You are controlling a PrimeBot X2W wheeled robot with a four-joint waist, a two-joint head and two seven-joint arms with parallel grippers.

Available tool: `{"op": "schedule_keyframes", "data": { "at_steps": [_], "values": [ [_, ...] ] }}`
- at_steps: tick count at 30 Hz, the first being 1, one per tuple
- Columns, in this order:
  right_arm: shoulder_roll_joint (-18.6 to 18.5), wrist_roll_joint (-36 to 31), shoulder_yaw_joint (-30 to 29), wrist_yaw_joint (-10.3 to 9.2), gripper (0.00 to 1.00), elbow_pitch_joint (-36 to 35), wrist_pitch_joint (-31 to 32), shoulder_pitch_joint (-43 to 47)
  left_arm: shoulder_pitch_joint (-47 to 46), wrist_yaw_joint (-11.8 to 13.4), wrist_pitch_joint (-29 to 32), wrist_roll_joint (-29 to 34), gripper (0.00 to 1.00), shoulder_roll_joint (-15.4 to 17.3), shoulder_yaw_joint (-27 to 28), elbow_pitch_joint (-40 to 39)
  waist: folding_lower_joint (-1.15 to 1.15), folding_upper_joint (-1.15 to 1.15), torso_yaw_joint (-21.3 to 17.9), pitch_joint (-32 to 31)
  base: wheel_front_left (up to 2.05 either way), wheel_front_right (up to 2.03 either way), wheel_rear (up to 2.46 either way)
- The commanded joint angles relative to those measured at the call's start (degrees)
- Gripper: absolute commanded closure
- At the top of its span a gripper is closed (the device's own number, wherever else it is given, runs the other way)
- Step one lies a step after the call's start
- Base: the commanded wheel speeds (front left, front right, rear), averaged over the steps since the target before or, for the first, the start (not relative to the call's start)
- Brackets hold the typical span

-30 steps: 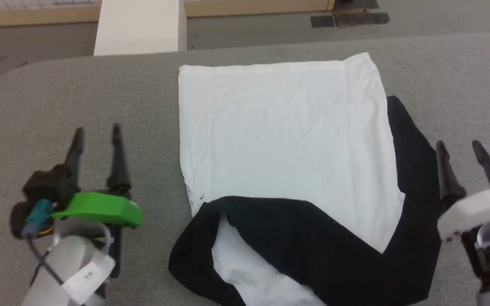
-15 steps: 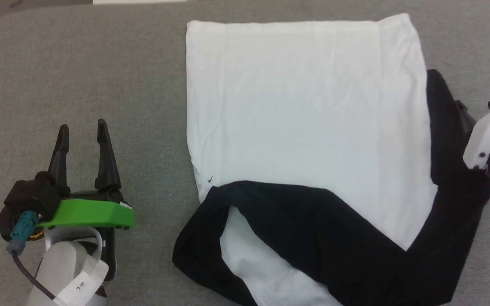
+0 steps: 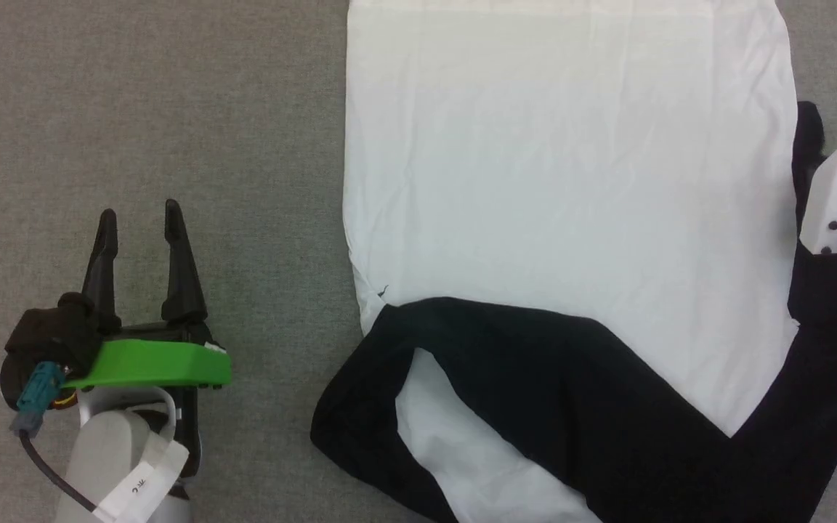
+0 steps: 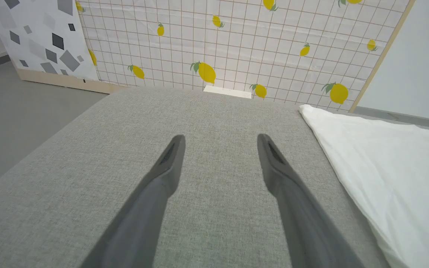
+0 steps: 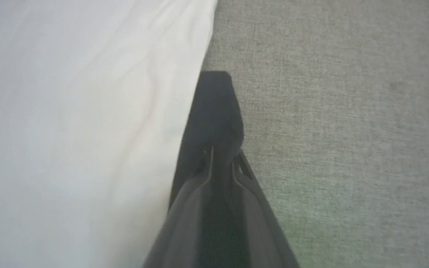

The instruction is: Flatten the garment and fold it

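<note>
A soft white garment with long black sleeves point(image 3: 571, 160) is lying spread on the grey fabric-covered tabletop point(image 3: 135, 87), its plain white body facing up and running off the top edge of the head view; one black sleeve point(image 3: 535, 363) is lying folded slantwise across the lower part of the white body, looping round at the body's left edge; the other black sleeve point(image 3: 811, 349) is running along the body's right edge, out on the grey cloth.

The left claw point(image 3: 139, 211) is sitting low over bare tabletop, well apart from the garment's left edge, its two long dark fingers standing wide apart with nothing between them; in the left wrist view the same claw point(image 4: 221, 137) is pointing along the grey surface point(image 4: 218, 108) towards a gridded wall printed with yellow lemons point(image 4: 237, 44), with the white cloth point(image 4: 385, 160) lying off to one side.

The right claw point(image 5: 223, 152) is pinching the end of the black sleeve point(image 5: 216, 104), its fingers drawn close together with the dark cloth clamped between them and the cuff sticking out past the tips; the white body point(image 5: 69, 111) is lying just beside the sleeve, and grey tabletop point(image 5: 330, 111) is showing on the other side; in the head view the right arm's white housing point(image 3: 836, 192) is covering the fingers.
</note>
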Motion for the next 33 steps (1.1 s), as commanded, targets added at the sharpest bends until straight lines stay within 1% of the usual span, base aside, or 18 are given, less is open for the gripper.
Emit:
{"op": "schedule_keyframes", "data": {
  "at_steps": [1,4,8,10,11,12,15,18,22,24,26,28,29,31,33],
  "values": [
    [0.3,-0.1,-0.1,-0.09,1.00,1.1,-0.5,2.6,-0.6,-0.6,-0.2,0.9,0.00,-0.5,0.4,0.3,0.00,0.00,-0.5,-1.1,0.00,0.00,0.00],
    [0.2,-2.1,-4.4,-0.09,1.00,0.5,-4.9,4.0,-0.2,-1.1,-0.2,1.6,0.00,-1.0,1.1,0.6,0.00,0.00,-1.1,-2.8,0.00,0.00,0.00],
    [1.7,-5.7,-13.0,-0.09,1.00,-1.0,-9.9,7.0,0.7,-1.8,-0.2,2.3,0.00,-1.5,1.7,1.3,0.00,0.00,-2.4,-5.8,0.00,0.00,0.00],
    [2.7,-7.7,-17.4,-0.09,1.00,-3.2,-11.6,9.1,1.3,-2.1,-0.2,2.6,0.00,-1.6,2.1,1.7,0.00,0.00,-3.2,-7.6,0.00,0.00,0.00],
    [3.3,-9.0,-19.8,-0.09,1.00,-4.8,-12.2,10.3,1.6,-2.3,-0.2,2.7,0.00,-1.7,2.3,1.9,0.00,0.00,-3.6,-8.7,0.00,0.00,0.00],
    [5.1,-11.9,-24.4,-0.09,1.00,-10.6,-12.7,14.0,2.7,-2.7,-0.2,3.0,0.00,-2.0,2.5,2.7,0.00,0.00,-4.6,-11.3,0.00,0.00,0.00],
    [7.1,-13.7,-27.6,-0.09,1.00,-18.4,-12.1,18.0,3.9,-3.0,-0.2,3.2,0.00,-2.2,2.6,3.3,0.00,0.00,-5.3,-13.9,0.00,0.00,0.00],
    [9.0,-14.4,-28.3,-0.09,1.00,-26.4,-11.0,21.8,5.2,-3.2,-0.2,3.4,0.00,-2.3,2.8,3.6,0.00,0.00,-5.8,-15.8,0.00,0.00,0.00],
    [11.2,-14.6,-25.5,-0.09,1.00,-37.8,-9.5,27.1,6.8,-3.3,-0.2,3.5,0.00,-2.5,2.8,3.7,0.00,0.00,-6.0,-18.1,0.00,0.00,0.00],
    [12.3,-14.9,-23.1,-0.09,1.00,-43.1,-8.7,29.7,7.4,-3.5,-0.2,3.6,0.00,-2.6,2.9,3.7,0.00,0.00,-5.8,-18.8,0.00,0.00,0.00],
    [13.2,-15.2,-19.5,-0.09,1.00,-47.8,-7.9,32.3,7.8,-3.5,-0.2,3.6,0.00,-2.7,2.9,3.5,0.00,0.00,-5.6,-19.4,0.00,0.00,0.00],
    [13.8,-15.5,-14.6,-0.09,1.00,-51.7,-6.8,34.7,8.0,-3.6,-0.2,3.6,0.00,-2.7,2.8,3.6,0.00,0.00,-5.3,-19.7,0.00,0.00,0.00],
    [13.5,-15.6,-11.0,-0.09,1.00,-53.1,-5.9,36.2,8.1,-3.7,-0.2,3.7,0.00,-2.7,2.7,3.6,0.00,0.00,-5.1,-19.8,0.00,0.00,0.00],
    [12.2,-15.4,-4.1,-0.09,1.00,-54.4,-4.4,38.3,8.1,-3.8,-0.2,3.7,0.00,-2.8,2.6,3.6,0.00,0.00,-4.9,-19.9,0.00,0.00,0.00],
    [10.6,-14.8,3.4,-0.09,1.00,-54.2,-3.1,39.4,8.1,-3.9,-0.2,3.6,0.00,-2.8,2.6,3.7,0.00,0.00,-4.8,-19.7,0.00,0.00,0.00]
  ]
}}
